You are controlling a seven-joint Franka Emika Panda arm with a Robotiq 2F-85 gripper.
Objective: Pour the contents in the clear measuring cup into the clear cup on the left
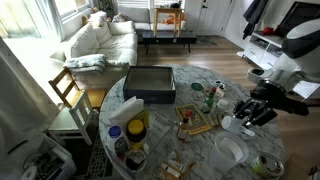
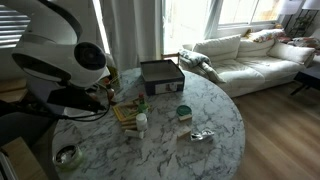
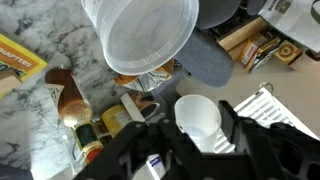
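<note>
Wrist view gives us the closest look. The end effector (image 3: 190, 142) straddles what we take to be the measuring cup (image 3: 200, 118), small and pale. The dark fingers partly obscure the contact, but they clamp it. The clear cup (image 3: 145, 38) stands just beyond, its mouth open toward the camera, among bottles (image 3: 72, 100) on the marble surface (image 3: 40, 20).

To pour well, we should keep a firm hold and lift clear of the bottles. Then we bring the lip over the middle of that wide mouth and tilt slowly.

In an exterior view the end effector (image 1: 252, 110) hangs well above the surface near its edge, with the measuring cup (image 1: 232, 123) in its grip. In an exterior view the arm (image 2: 60, 60) blocks both cups, yet shows the black box (image 2: 160, 75) well apart.
</note>
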